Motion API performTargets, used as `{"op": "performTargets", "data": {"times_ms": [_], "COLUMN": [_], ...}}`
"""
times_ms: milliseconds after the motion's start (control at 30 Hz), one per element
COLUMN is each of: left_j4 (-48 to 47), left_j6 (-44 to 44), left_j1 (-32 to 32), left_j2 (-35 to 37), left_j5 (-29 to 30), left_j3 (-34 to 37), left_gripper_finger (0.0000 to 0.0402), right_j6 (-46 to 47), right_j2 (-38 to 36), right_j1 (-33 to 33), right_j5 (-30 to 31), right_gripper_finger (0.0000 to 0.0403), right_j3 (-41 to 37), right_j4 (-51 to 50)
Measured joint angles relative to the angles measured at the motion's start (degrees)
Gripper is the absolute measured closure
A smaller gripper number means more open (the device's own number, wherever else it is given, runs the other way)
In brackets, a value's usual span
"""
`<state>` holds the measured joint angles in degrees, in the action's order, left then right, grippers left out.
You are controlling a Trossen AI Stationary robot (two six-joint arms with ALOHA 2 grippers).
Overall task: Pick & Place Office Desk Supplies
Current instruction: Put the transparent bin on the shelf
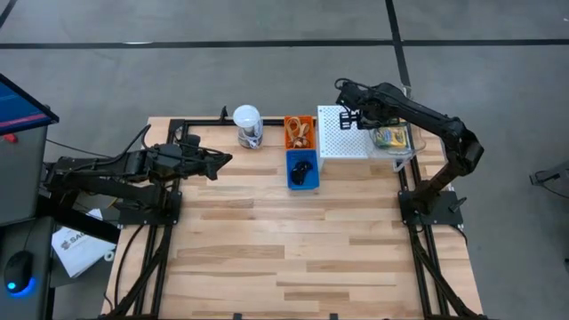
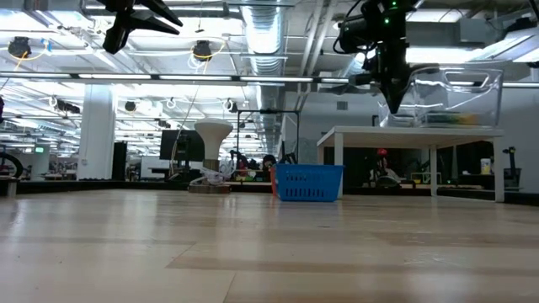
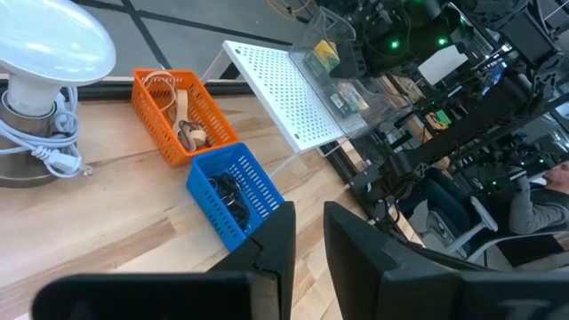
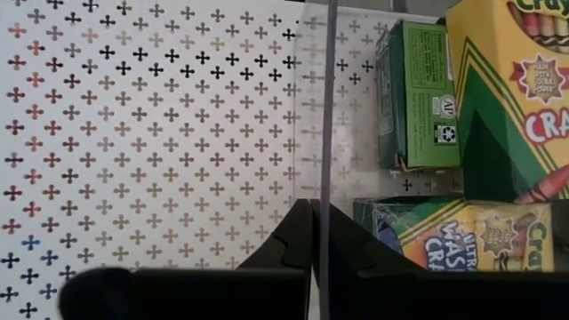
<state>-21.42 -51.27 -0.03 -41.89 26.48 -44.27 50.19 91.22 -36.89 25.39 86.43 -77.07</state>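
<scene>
Two yellow-and-green crayon boxes (image 4: 507, 116) lie inside a clear bin (image 2: 455, 88) on the white perforated shelf (image 1: 342, 133). Tan rubber bands (image 3: 188, 133) sit in an orange basket (image 1: 300, 131). A bundled black cable sits in a blue basket (image 1: 302, 169). My right gripper (image 4: 313, 233) is shut, pointing down over the shelf, at the bin's near wall (image 4: 327, 133). My left gripper (image 3: 309, 240) hangs high over the table's left side, its fingers a narrow gap apart with nothing between them. My right gripper's shut fingertips (image 4: 298, 227) stand at the clear bin's wall edge, one on each side of the wall, coming from above.
A white lamp (image 1: 247, 124) with a coiled cord stands at the far edge, left of the orange basket. The shelf stands on legs above the table (image 1: 293, 240). Bare wood stretches across the table's near half.
</scene>
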Motion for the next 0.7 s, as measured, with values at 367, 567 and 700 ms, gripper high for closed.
{"op": "performTargets", "data": {"times_ms": [367, 567, 700], "left_j4": [0.0, 0.0, 0.0], "left_j6": [0.0, 0.0, 0.0], "left_j1": [0.0, 0.0, 0.0], "left_j2": [0.0, 0.0, 0.0], "left_j5": [0.0, 0.0, 0.0], "left_j3": [0.0, 0.0, 0.0], "left_gripper_finger": [0.0348, 0.0348, 0.0348], "right_j6": [-0.4, -2.1, -2.7], "right_j2": [0.0, 0.0, 0.0], "right_j1": [-0.9, -1.1, -1.2], "right_j5": [-0.5, -0.7, -0.5], "right_gripper_finger": [0.0403, 0.0403, 0.0403], "right_j3": [0.0, 0.0, 0.0], "right_j4": [2.3, 2.3, 2.3]}}
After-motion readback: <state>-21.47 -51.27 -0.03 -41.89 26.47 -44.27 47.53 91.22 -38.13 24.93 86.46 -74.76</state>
